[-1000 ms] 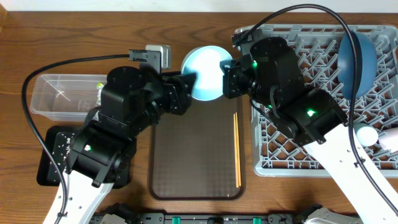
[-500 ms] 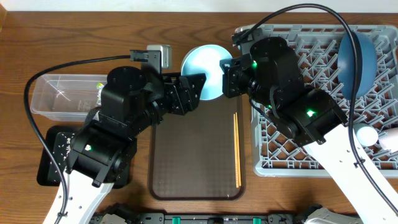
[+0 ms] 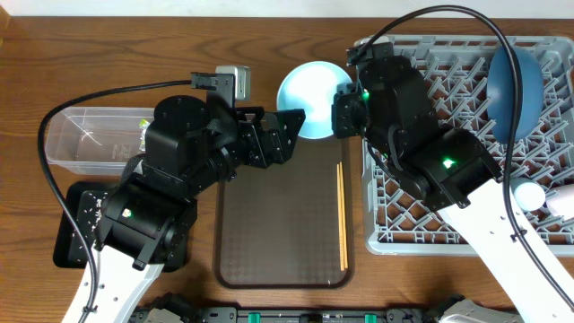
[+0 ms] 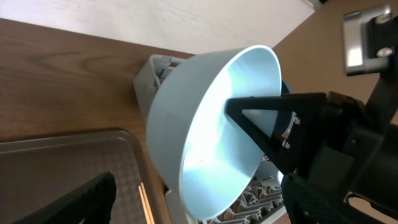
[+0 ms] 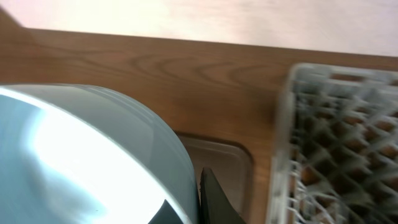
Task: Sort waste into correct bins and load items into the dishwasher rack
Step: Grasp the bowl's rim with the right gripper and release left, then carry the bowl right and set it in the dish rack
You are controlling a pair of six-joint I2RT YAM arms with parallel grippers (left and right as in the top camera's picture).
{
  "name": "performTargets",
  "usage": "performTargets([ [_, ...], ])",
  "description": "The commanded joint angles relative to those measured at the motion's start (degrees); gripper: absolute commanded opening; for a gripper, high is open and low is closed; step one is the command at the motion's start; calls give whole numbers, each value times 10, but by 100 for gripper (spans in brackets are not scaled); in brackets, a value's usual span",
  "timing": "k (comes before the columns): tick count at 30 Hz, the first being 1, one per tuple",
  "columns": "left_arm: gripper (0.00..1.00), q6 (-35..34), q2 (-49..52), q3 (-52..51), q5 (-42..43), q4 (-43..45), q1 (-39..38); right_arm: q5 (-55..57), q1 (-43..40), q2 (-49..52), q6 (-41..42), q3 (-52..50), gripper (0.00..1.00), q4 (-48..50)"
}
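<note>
1. The right gripper (image 3: 343, 97) is clamped on the rim of the small white bowl (image 3: 309, 94). From the left wrist view you can see one black finger (image 4: 264, 118) lying inside the bowl, so the wall is pinched between the two.
2. The bowl is held up in the air over the far end of the brown serving tray (image 3: 278, 224), right next to the left edge of the dishwasher rack (image 3: 390, 220).
3. The left gripper (image 3: 294, 135) has its fingers spread wide and isn't gripping anything. The tips sit right by the bowl's near-left side, and I can't tell if one is touching it.
4. The chopsticks (image 3: 342, 215) lie side by side along the right edge of the brown tray.
5. In the rack, the large blue plate (image 3: 518, 76) stands on edge at the far right, and a light-blue cup (image 3: 529, 193) sits closer to the front.
6. The clear tub (image 3: 76, 139) is over on the left with a green-yellow wrapper (image 3: 146, 128) inside. The black tray (image 3: 67, 233) is in front of it, mostly hidden under the left arm.
</note>
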Motion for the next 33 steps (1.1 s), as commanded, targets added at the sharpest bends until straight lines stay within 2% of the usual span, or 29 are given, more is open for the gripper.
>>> performTargets([
  [1,86,3,-7,7,9,3,-2,91,-17,-4,8,5,1,-20],
  [6,86,23,-22,7,8,0,-2,240,-58,-14,11,5,1,-89],
  [14,87,47,-38,7,8,-28,-2,421,-114,-13,97,5,1,-218],
  [22,87,47,-37,7,8,-44,-2,522,-137,-5,104,5,1,-278],
  [29,87,52,-37,7,8,-49,-2,504,-129,-4,119,5,1,-347],
  [33,87,101,-38,7,-7,-69,-1,504,-125,-2,119,5,1,-348],
])
